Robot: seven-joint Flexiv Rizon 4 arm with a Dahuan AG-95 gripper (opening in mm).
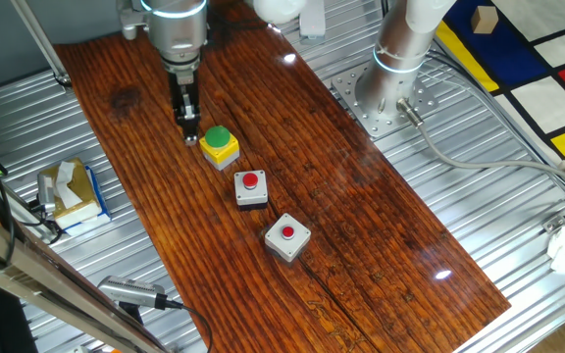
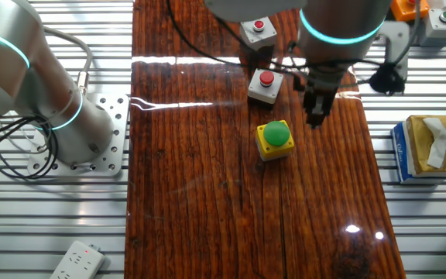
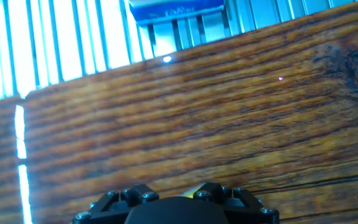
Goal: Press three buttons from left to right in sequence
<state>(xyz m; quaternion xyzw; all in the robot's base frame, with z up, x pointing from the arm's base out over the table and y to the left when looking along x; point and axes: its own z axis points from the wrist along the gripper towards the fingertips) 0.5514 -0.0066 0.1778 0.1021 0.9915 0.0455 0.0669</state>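
Dark reddish wood, striped with grain, forms the counter (image 1: 361,226), which rests on a ribbed metal bench. Three small square button boxes sit on it in a slanting row, close together but apart from one another — an order that suits pressing them one after the other. First is the yellow box with green button (image 1: 220,145), next a grey box with red button (image 1: 251,186), last the other grey box with red button (image 1: 287,236).

A robot arm reaches down from above, and its tool (image 1: 189,132) points straight at the counter just beside the yellow box, on the side away from the other two. In one fixed view the tip looks near the wood, level with the box, but it is well above both and touches neither. That spot beside the first box suggests the sequence is only starting, or that the tool is lining up before moving over the green cap; no button looks pressed in.

Whether the tool is clenched or released cannot be told: the fixed views show one dark tip, and the hand view shows only dark hardware at its bottom edge over bare wood.

Off the wood, a tissue box (image 1: 72,191) lies on the metal bench, well clear of the row.
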